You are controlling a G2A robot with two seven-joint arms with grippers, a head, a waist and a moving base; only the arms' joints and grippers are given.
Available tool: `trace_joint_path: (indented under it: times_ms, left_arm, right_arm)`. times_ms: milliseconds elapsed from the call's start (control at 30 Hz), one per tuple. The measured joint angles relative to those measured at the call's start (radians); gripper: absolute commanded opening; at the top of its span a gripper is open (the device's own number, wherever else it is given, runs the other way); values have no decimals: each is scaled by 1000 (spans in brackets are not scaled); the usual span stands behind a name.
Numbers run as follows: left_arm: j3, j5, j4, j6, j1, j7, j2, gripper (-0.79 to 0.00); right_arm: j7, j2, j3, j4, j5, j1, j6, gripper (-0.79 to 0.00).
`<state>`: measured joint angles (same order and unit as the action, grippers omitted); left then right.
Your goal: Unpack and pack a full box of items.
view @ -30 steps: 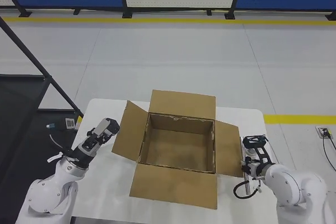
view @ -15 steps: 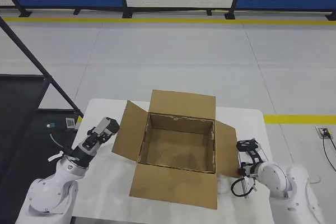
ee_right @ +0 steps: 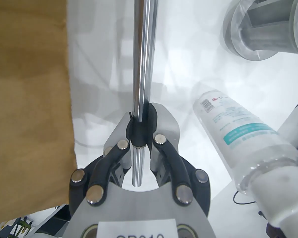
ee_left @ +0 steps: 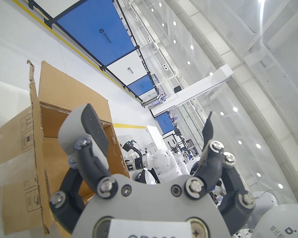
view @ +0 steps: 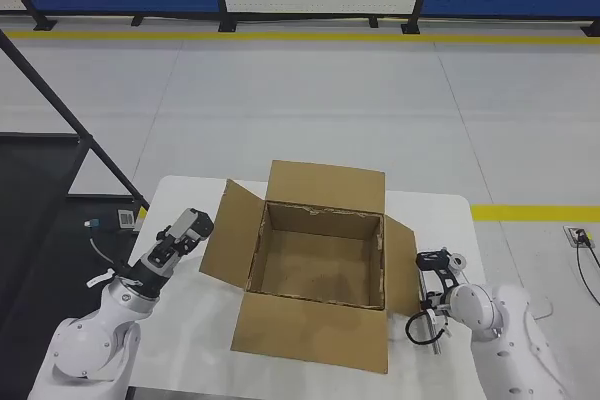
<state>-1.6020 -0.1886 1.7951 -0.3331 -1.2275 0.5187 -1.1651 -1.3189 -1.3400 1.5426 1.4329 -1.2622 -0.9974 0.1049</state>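
Rod (ee_right: pixel 144 50) pinched near end by my right gripper (ee_right: pixel 140 122), 3 o'clock of box (view: pixel 325 186); could pivot, snag flap (ee_right: pixel 27 75). Left gripper (ee_left: pixel 149 127) wide, empty.

Top camera high above box (view: pixel 315 268), left wrist camera angled upward past it, right wrist camera close over table (ee_right: pixel 186 60)

1. The left arm (view: pixel 100 325) is bent at the elbow, forearm reaching forward.
2. The left gripper (view: pixel 187 232) points forward and upward, its jaws spread wide with nothing between them.
3. The right arm (view: pixel 505 325) is folded close, wrist turned inward.
4. The right gripper (ee_right: pixel 141 122) is angled downward, its jaws clamped on a metal rod (ee_right: pixel 143 38) that runs lengthwise between the pads.
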Motion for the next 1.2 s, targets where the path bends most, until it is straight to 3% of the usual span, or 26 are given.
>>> trace_joint_path:
  times_ms: [167, 467, 567, 767, 933, 967, 1000, 1067, 1100, 1200]
  left_arm:
    - [1, -1, 1, 2, 0, -3, 1, 0]
    - [1, -7, 5, 0, -5, -7, 3, 0]
    - [1, -8, 7, -2, -7, -8, 4, 0]
    - [3, -8, 13, 0, -11, -8, 6, 0]
    - [6, -5, 20, -2, -13, -10, 7, 0]
    - [7, -5, 20, -3, -13, -10, 7, 0]
    - [7, -5, 21, -4, -14, -10, 7, 0]
    - [7, -5, 22, -5, -14, -10, 7, 0]
    - [7, -5, 23, -6, -15, -11, 8, 0]
    - [5, -5, 26, -9, -19, -12, 8, 0]
  right_arm:
    - [5, 4, -6, -24, 13, 10, 1, -597]
    - [10, 13, -13, -57, 30, 25, 4, -591]
    - [18, 16, -15, -47, 35, 24, -2, -548]
    - [40, 26, 22, 88, 54, -30, -30, -456]
    - [44, 35, 72, 280, 63, -110, -70, -397]
    - [47, 37, 80, 314, 63, -124, -79, -345]
    - [53, 38, 91, 358, 63, -141, -91, -212]
    - [70, 40, 107, 421, 73, -165, -108, -34]
    - [85, 40, 118, 458, 85, -179, -118, 0]
    - [135, 42, 153, 520, 113, -205, -142, 0]
